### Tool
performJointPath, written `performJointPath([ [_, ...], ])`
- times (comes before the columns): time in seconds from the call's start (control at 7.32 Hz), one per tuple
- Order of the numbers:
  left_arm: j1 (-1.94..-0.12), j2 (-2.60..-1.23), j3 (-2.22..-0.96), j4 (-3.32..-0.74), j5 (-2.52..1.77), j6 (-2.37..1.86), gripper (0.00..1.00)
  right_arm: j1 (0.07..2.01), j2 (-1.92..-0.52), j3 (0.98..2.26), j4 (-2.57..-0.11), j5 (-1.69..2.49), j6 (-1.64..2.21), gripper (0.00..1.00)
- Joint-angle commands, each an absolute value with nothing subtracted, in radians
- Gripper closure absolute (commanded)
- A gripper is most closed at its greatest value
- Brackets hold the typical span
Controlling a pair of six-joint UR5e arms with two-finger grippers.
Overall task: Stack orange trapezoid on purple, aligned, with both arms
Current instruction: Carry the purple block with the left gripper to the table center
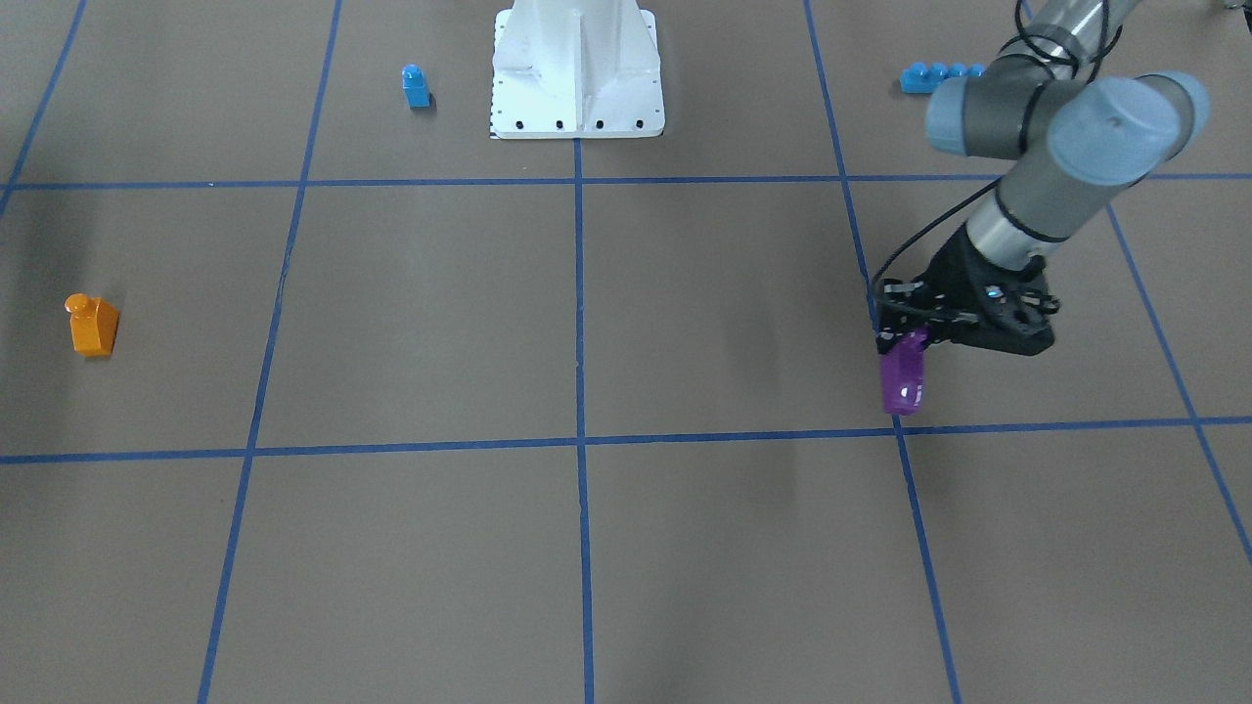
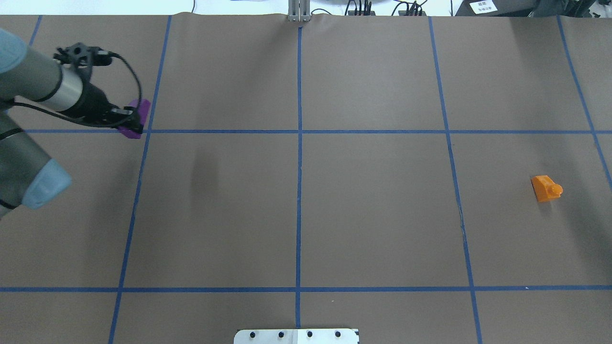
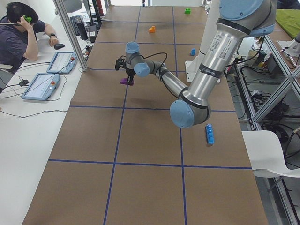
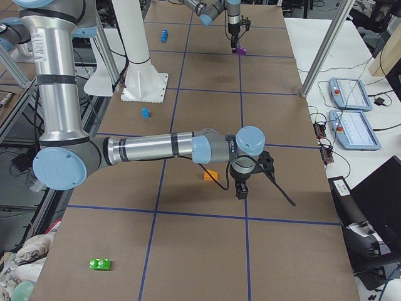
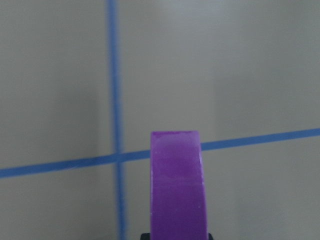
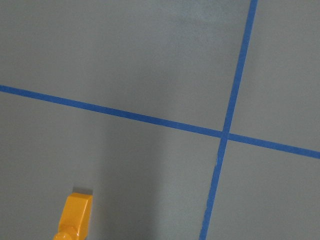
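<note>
Overhead exterior has the left gripper (image 2: 128, 120) clamped on the purple (image 2: 139, 110), which juts out past its fingertips over a crossing of blue tape lines (image 2: 215, 131). The orange trapezoid (image 2: 545, 188) stands stud-up on the table (image 2: 373, 215), well away from that gripper across the full width. The right gripper (image 4: 241, 188) shows only in the exterior right view, so its opening cannot be told. It hangs near the orange trapezoid, which peeks in at the bottom edge of its wrist camera.
</note>
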State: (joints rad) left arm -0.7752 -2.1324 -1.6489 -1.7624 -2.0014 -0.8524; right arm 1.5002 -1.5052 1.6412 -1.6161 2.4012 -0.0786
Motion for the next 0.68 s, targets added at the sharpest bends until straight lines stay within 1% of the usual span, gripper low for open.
performJointPath([
  [0.0, -0.654, -2.373, -1.460, -1.736, -1.881, -0.848, 1.00, 1.499, -1.505, 1.629, -1.608, 2.413, -0.081, 0.00],
  [0.14, -0.628, -2.472, -1.343, -1.740, -1.873, -0.847, 1.00, 1.499, -1.505, 1.621, -1.608, 2.413, -0.080, 0.00],
  [0.27, -0.589, -2.500, -1.303, -1.768, -1.820, -0.818, 1.00, 1.497, -1.505, 1.620, -1.608, 2.413, -0.080, 0.00],
  [0.55, -0.560, -2.502, -1.278, -1.790, -1.787, -0.764, 1.00, 1.499, -1.505, 1.612, -1.608, 2.414, -0.080, 0.00],
])
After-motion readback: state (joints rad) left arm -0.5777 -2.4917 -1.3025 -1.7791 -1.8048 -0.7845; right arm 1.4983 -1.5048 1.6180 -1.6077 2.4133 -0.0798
